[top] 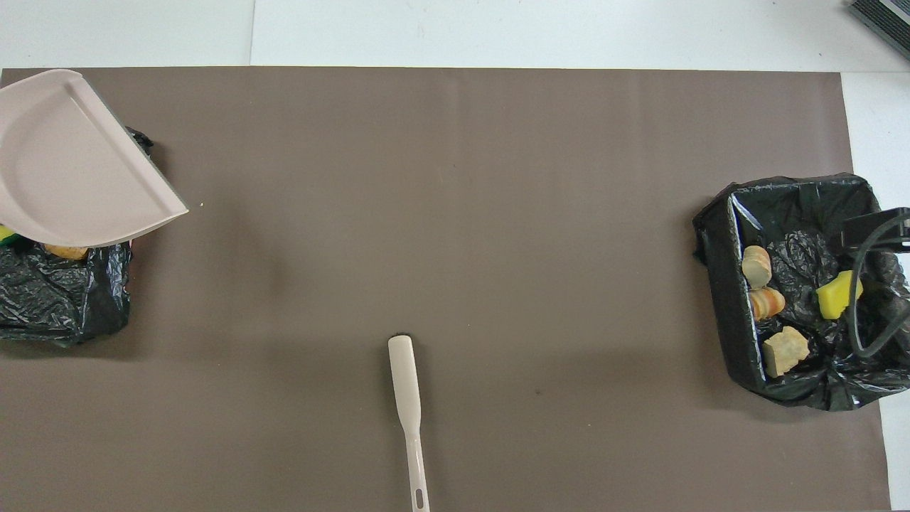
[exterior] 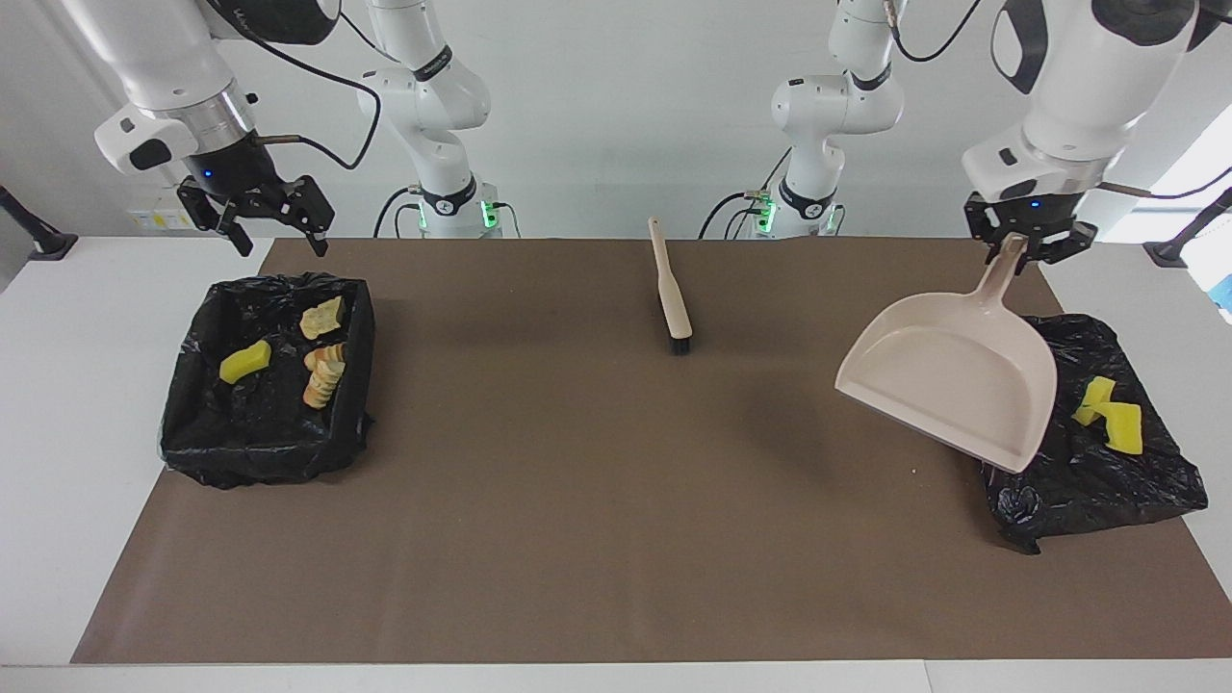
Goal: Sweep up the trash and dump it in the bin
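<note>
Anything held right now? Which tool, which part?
The left tool holds the beige dustpan by its handle tip, pan raised over the bin. The right tool is open and holds nothing.

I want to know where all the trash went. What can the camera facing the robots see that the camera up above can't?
Only the facing view shows both end effectors: the left end effector gripping the dustpan handle, the right end effector open above the bin, and two yellow sponge pieces lying on the black bag.

Only the overhead view shows a brown lump peeking from under the dustpan.

Both show the brush and the trash in the bin.
</note>
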`<state>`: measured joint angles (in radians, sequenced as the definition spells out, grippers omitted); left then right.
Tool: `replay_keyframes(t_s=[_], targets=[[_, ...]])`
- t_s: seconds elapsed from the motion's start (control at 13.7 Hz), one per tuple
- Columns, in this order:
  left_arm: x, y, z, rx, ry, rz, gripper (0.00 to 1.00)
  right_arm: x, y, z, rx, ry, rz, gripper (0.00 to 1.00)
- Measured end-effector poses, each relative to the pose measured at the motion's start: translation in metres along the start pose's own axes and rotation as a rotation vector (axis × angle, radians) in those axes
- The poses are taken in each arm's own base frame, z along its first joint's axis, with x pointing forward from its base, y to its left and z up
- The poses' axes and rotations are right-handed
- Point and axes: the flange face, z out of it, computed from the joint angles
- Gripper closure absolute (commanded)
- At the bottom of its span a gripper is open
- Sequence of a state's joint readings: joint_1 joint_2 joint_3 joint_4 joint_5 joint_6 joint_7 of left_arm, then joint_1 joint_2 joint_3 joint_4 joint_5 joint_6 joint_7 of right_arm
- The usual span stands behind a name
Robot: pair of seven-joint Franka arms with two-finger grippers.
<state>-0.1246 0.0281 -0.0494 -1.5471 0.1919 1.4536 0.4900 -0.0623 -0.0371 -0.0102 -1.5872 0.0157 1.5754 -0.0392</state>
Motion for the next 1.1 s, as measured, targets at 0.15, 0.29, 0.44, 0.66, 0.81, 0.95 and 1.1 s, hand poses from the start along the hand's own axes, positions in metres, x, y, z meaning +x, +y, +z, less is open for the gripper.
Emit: replay_keyframes(t_s=[0.15, 0.29, 0.44, 0.66, 0.81, 0.95, 1.1], targets=[[0.027, 0.047, 0.004, -0.058, 0.030, -0.081, 1.00, 0.000, -0.009, 0.000, 0.000, 0.000, 0.001, 0.00], [0.053, 0.087, 0.008, -0.094, 0.090, -0.146, 1.00, 0.000, -0.013, 0.000, 0.000, 0.000, -0.001, 0.00], [0.073, 0.124, 0.021, -0.133, 0.121, -0.192, 1.00, 0.000, -0.013, 0.000, 0.000, 0.000, -0.001, 0.00], [0.101, 0.178, 0.052, -0.178, 0.157, -0.268, 1.00, 0.000, -0.013, 0.001, 0.001, -0.002, 0.000, 0.00], [0.121, 0.206, 0.074, -0.213, 0.191, -0.349, 1.00, 0.000, -0.013, 0.001, 0.001, -0.003, 0.000, 0.00], [0.139, 0.234, 0.104, -0.220, 0.163, -0.373, 1.00, 0.000, -0.013, 0.001, 0.001, -0.003, 0.000, 0.00], [0.153, 0.254, 0.130, -0.220, 0.159, -0.367, 1.00, 0.000, -0.013, 0.001, 0.001, -0.003, 0.001, 0.00]])
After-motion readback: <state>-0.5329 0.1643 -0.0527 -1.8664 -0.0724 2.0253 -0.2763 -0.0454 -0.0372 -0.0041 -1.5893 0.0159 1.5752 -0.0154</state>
